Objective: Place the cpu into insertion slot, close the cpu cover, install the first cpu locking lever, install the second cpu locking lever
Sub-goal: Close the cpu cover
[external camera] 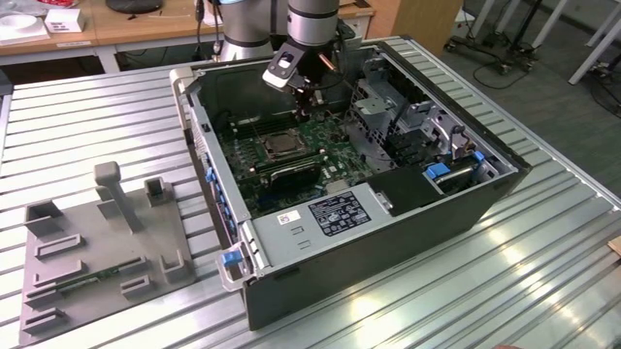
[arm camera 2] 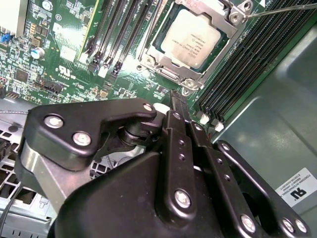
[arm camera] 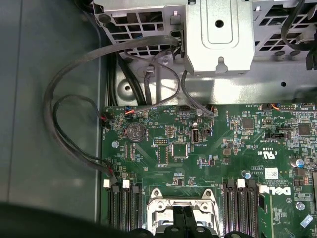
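The cpu (arm camera 2: 190, 37), a flat square chip with a dull silver top, lies in the insertion slot (external camera: 267, 142) on the green board inside the open computer case. The cpu cover (arm camera 2: 171, 72), a silver frame, lies flat around the chip. From one socket corner a thin metal lever rod (arm camera 2: 280, 8) runs off to the side. My gripper (arm camera 2: 177, 96) hangs just above the board beside the socket, its black fingers pressed together with nothing between them. In the exterior view the gripper (external camera: 304, 115) is just behind the cpu (external camera: 282, 145). In the first wrist view the gripper (arm camera: 184, 214) hangs at the socket frame (arm camera: 163, 198).
Long black memory slots (arm camera 2: 119, 29) flank the socket on both sides. A metal drive cage (external camera: 388, 109) and loose grey cables (arm camera: 74, 99) stand close beside the board. The case walls (external camera: 209, 145) enclose the work area. A grey fixture plate (external camera: 97, 247) lies on the table at the exterior view's left.
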Robot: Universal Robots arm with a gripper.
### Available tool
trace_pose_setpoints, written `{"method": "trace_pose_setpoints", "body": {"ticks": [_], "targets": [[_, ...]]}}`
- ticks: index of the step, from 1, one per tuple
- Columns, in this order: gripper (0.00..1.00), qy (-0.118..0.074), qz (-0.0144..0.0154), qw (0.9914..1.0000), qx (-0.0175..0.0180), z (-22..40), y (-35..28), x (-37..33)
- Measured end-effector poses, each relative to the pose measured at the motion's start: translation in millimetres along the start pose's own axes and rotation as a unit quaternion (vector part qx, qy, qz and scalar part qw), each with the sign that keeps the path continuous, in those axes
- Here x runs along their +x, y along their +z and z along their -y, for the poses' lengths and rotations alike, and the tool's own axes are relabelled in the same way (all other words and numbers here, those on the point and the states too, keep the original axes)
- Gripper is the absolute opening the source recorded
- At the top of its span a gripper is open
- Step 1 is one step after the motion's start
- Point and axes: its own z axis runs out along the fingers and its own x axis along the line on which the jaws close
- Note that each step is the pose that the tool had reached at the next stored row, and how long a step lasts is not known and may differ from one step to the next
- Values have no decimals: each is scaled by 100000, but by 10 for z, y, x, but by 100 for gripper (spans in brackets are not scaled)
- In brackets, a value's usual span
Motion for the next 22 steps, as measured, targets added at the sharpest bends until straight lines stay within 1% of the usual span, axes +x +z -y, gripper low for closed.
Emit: {"method": "trace_pose_setpoints", "body": {"ticks": [3, 10, 22], "targets": [[11, 1, -2, 100000, -3, 1, 1, 0], [11, 2, 0, 100000, 1, 4, 29, -1], [11, -231, -13, 100000, 4, 4, 29, -1]]}}
